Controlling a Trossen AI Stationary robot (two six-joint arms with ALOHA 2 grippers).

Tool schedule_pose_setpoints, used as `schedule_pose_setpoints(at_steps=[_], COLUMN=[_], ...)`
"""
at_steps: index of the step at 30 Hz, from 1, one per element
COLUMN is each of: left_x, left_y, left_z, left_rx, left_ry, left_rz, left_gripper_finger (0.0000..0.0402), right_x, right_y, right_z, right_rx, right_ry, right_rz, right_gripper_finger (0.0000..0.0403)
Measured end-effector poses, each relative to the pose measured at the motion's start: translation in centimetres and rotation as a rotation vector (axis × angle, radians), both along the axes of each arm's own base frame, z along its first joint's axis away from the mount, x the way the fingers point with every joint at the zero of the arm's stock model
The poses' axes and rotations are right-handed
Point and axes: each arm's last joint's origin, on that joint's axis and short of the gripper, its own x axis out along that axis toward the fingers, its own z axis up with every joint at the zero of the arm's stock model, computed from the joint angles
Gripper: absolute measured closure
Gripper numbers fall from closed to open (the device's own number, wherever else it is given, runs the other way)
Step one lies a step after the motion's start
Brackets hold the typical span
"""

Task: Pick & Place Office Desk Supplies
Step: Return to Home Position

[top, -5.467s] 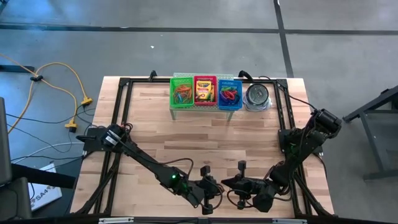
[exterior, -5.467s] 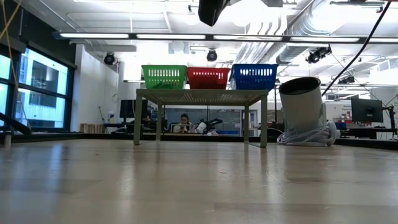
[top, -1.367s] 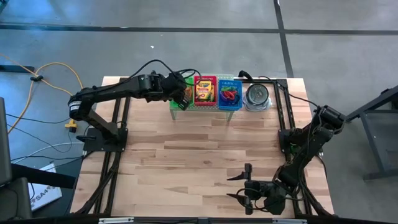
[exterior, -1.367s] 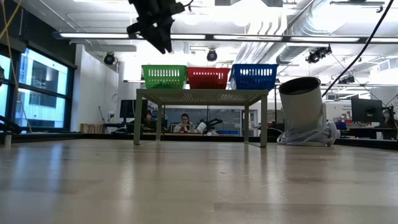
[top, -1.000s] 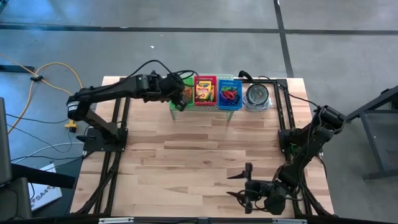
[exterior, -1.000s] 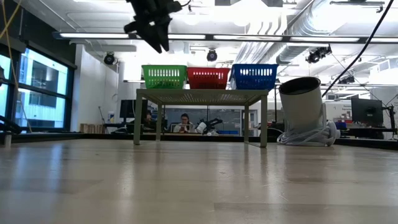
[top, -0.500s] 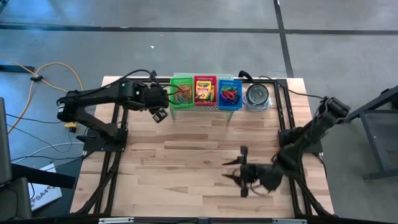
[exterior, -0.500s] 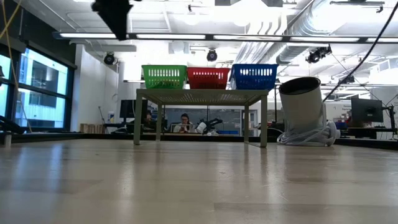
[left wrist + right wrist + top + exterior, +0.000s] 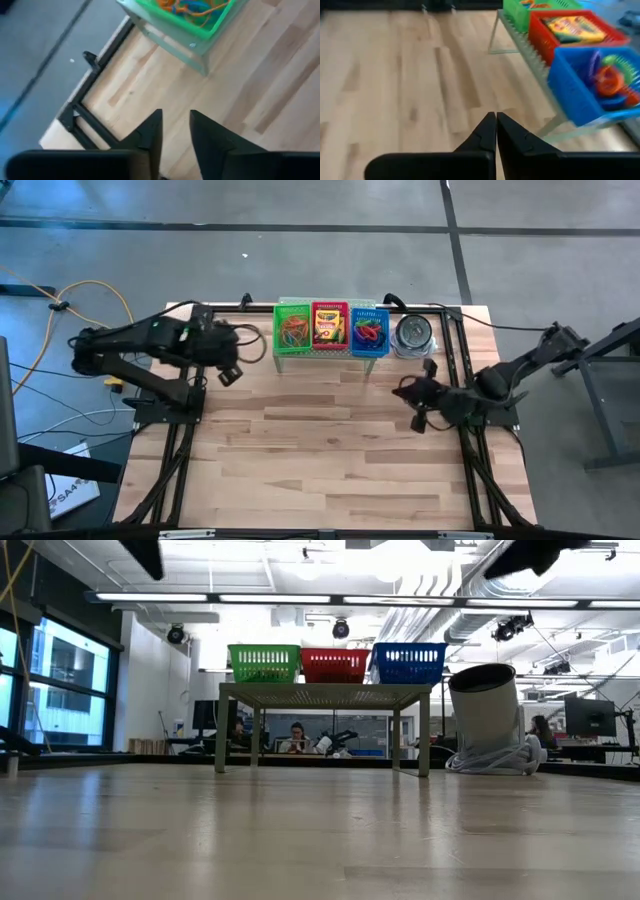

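Left claw (image 9: 229, 372) hangs over the tabletop (image 9: 320, 440) just left of the shelf (image 9: 325, 691), fingers a little apart, nothing between them. Right claw (image 9: 413, 402) is pinched closed and empty, off the shelf's right end. Rubber bands (image 9: 293, 330) sit in the green basket (image 9: 264, 663) – crayon boxes (image 9: 329, 326) in the red basket (image 9: 335, 665)

- High view: far up, looking straight down on the table (image 9: 330, 450).
- Low view: at table-top height, looking level across to the shelf (image 9: 325, 690).
- Left wrist view: behind the left gripper (image 9: 176, 117), above the tabletop left of the shelf.
- Right wrist view: behind the right gripper (image 9: 496, 117), looking along the shelf.
- All four see the shelf.
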Motion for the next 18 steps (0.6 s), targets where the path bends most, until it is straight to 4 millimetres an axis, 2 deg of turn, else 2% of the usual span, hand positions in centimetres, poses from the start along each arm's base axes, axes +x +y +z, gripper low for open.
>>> schedule_pose_setpoints(at_steps=[3, 6, 10, 15, 18], left_x=[-2.3, -4.1, -5.5, -5.5, -5.2], left_y=[-0.1, -0.1, 0.0, -0.3, -0.8], left_z=[-1.0, -2.8, -5.4, -8.5, -10.9], left_rx=[0.043, 0.050, 0.040, -0.039, -0.043], left_ry=[-0.005, -0.069, -0.195, -0.496, -0.590], left_rz=[-0.008, 0.003, -0.017, -0.057, -0.162], left_gripper_finger=[0.0348, 0.0389, 0.0399, 0.0401, 0.0401], right_x=[-1.4, -1.9, -2.0, -2.6, -3.3], right_y=[-0.6, -0.9, -1.7, -3.0, -3.6], right_z=[-2.3, -5.1, -8.1, -11.5, -13.7], right_rx=[0.077, 0.096, 0.119, 0.223, 0.274], right_ry=[-0.094, -0.221, -0.373, -0.466, -0.494], right_rz=[0.063, 0.142, 0.239, 0.286, 0.257], right_gripper_finger=[0.0402, 0.0402, 0.0402, 0.0402, 0.0402])
